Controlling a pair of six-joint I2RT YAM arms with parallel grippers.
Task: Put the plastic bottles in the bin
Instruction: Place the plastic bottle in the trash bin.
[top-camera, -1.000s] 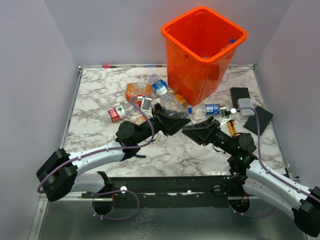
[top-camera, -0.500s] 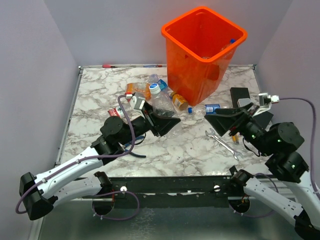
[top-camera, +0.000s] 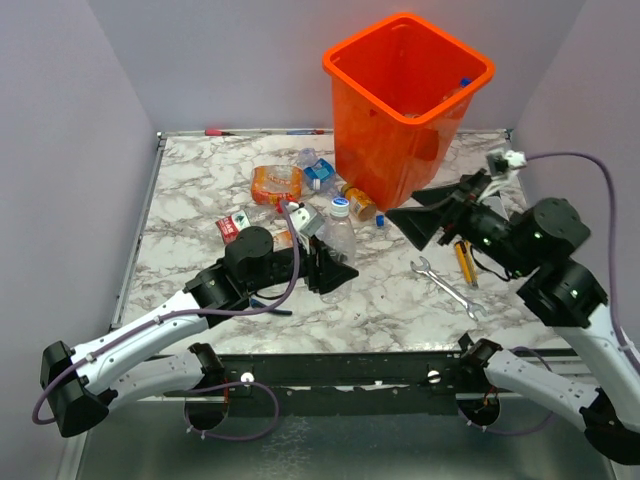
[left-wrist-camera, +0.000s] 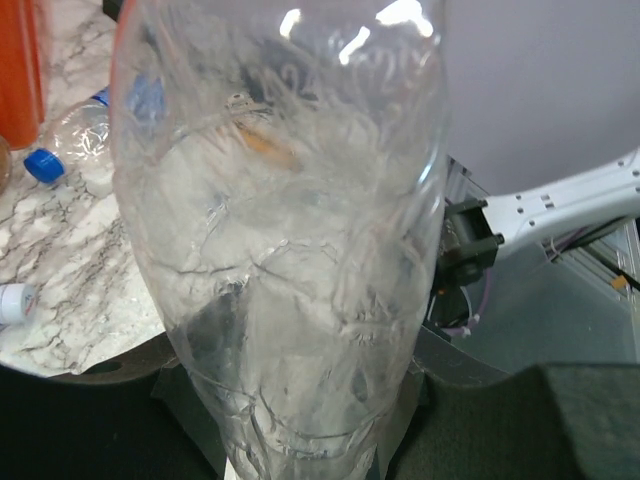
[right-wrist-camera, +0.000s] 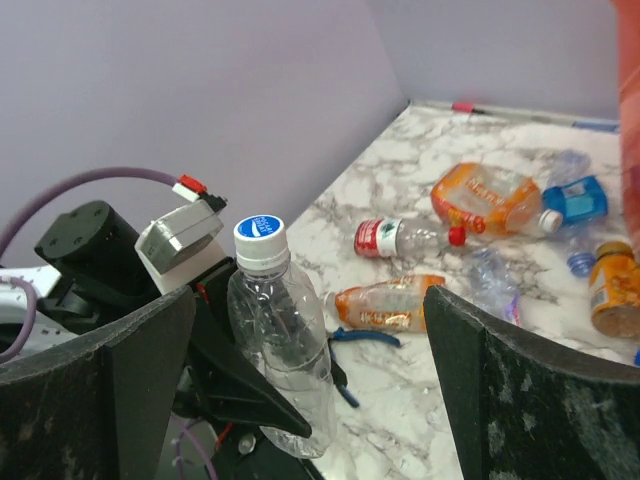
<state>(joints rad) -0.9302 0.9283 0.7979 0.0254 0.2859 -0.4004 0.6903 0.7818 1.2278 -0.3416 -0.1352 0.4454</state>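
**Left claw** (top-camera: 333, 268): it is clamping the lower body of a clear crumpled plastic bottle with a white cap (top-camera: 340, 232). It is holding that bottle upright, raised off the grey-veined marble-pattern counter (top-camera: 190, 190), in front of and to the left of the bin. In the left wrist view the held bottle (left-wrist-camera: 290, 250) is filling most of the picture.

**Right claw** (top-camera: 418, 224): it is hanging raised near the lower front of the tall bright-orange translucent plastic bin (top-camera: 400, 140). Its fingers (right-wrist-camera: 520, 390) are standing wide apart and gripping nothing. It is pointing toward the held bottle.

**Bin:** it is standing at the far centre-right of the counter. A blue-capped bottle (top-camera: 461, 87) is showing inside, against the right wall.

**Loose bottles lying on the counter, left of the bin:**
- a squat orange-labelled bottle (top-camera: 277, 183);
- a blue-labelled clear bottle (top-camera: 318, 173) just beside it;
- a small amber bottle (top-camera: 360, 203) lying close to the bin's base;
- a red-labelled bottle (top-camera: 234, 226);
- a flattened orange-labelled bottle (right-wrist-camera: 385, 303) lying just beyond the left arm.

**Other items:** a steel wrench (top-camera: 445, 285) is lying toward the near right of the counter. An orange-yellow tool (top-camera: 465, 262), kind not discernible, is lying near it, partly under the right arm.
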